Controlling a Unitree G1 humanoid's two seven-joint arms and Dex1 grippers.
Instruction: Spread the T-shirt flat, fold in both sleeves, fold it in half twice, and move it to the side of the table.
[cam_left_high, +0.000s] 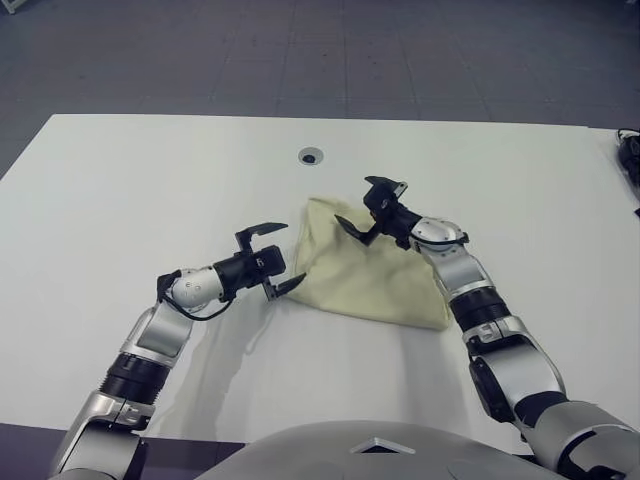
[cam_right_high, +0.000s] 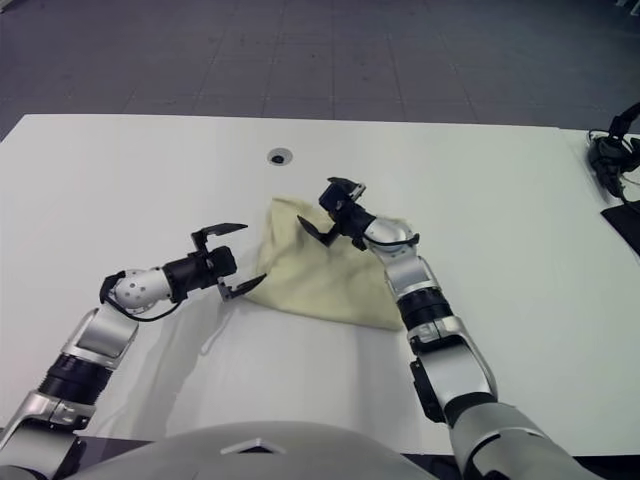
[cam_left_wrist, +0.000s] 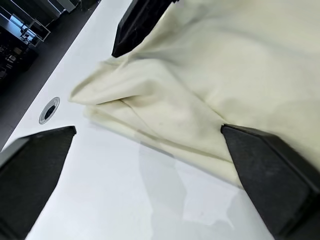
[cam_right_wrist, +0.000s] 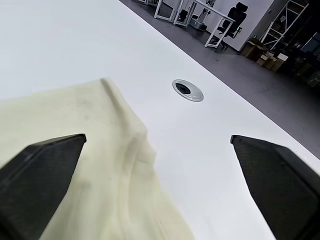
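t-shirt (cam_left_high: 365, 275) pale yellow, folded into a compact layered bundle, lies mid-table a bit right of centre, well apart from every edge of the white table (cam_left_high: 150, 190). left gripper (cam_left_high: 293, 253) spread wide just beside the shirt's near-left edge, lower finger at the cloth, contact cannot tell. right gripper (cam_left_high: 355, 202) also spread wide, holding nothing, over the shirt's far edge. round cable grommet (cam_left_high: 310, 155) far of the shirt, apart from it. black cables (cam_right_high: 610, 150) at the table's far right edge, well apart from the shirt.
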